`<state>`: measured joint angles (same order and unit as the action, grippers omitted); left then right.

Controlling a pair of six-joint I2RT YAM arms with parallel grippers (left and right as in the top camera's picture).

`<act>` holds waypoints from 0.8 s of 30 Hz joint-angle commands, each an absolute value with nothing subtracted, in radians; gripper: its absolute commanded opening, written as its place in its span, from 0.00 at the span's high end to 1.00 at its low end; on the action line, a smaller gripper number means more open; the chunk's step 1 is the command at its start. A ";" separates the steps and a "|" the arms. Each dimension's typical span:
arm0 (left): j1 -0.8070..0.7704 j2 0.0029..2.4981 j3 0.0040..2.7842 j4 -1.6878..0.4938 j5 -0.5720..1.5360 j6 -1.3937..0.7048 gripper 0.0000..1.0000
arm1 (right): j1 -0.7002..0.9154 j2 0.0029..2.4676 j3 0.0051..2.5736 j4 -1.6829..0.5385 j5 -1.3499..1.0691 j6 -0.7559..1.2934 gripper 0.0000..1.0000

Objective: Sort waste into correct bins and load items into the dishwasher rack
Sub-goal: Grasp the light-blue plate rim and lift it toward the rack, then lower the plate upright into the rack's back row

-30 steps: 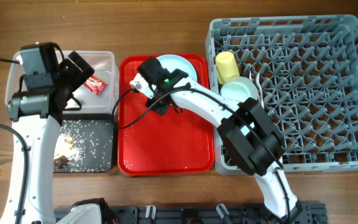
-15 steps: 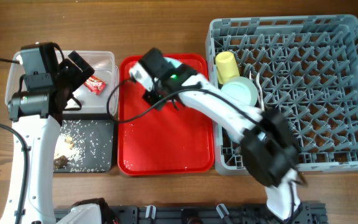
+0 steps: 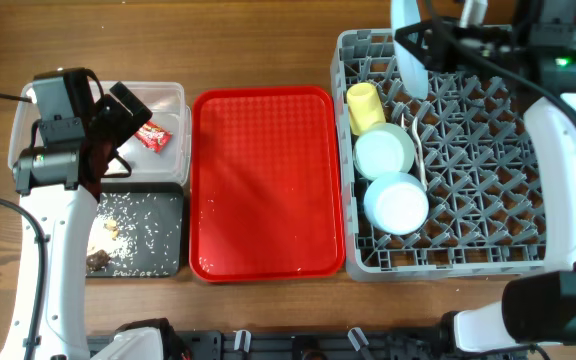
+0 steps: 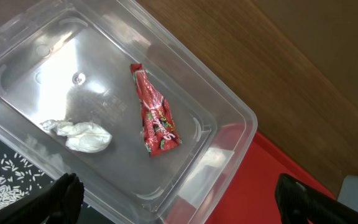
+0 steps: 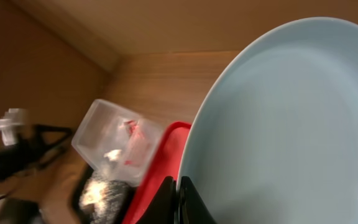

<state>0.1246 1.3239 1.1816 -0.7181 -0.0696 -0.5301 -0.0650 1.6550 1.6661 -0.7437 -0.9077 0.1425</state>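
My right gripper [image 3: 420, 42] is shut on the rim of the pale blue plate [image 3: 408, 58] and holds it on edge above the back left of the grey dishwasher rack [image 3: 558, 150]. In the right wrist view the plate [image 5: 291, 124] fills the right half of the frame with the jaws [image 5: 179, 198] pinching its edge. The rack holds the yellow cup [image 3: 365, 105], a pale green bowl [image 3: 385, 150], a pale blue bowl [image 3: 397, 203] and white cutlery [image 3: 421, 150]. My left gripper [image 4: 179, 205] is open above the clear tub [image 4: 229, 118], which holds the red wrapper [image 4: 156, 118] and the white tissue [image 4: 79, 135].
The flat red tray [image 3: 266, 180] lies between the bins and the rack. The black tray [image 3: 138, 235] in front of the clear tub [image 3: 173, 100] holds rice-like scraps. The left arm stands over the tub's left side.
My right arm has lifted the pale blue plate off the back of the red tray and swung it right, above the rack. The left arm has not moved.
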 commanded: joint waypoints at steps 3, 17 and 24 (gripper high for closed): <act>0.128 1.324 1.191 -0.716 -0.069 -0.539 0.00 | -0.260 1.725 1.558 -0.746 -1.267 0.142 0.96; 0.128 1.324 1.191 -0.716 -0.069 -0.539 0.00 | -0.308 1.764 1.394 -0.637 -1.215 0.134 0.96; 0.128 1.324 1.191 -0.716 -0.069 -0.539 0.00 | -0.308 1.764 1.394 -0.652 -0.960 0.133 0.96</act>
<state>0.1246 1.3239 1.1816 -0.7181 -0.0700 -0.5304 -0.3027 1.7512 1.4002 -0.6468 -1.0908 0.1528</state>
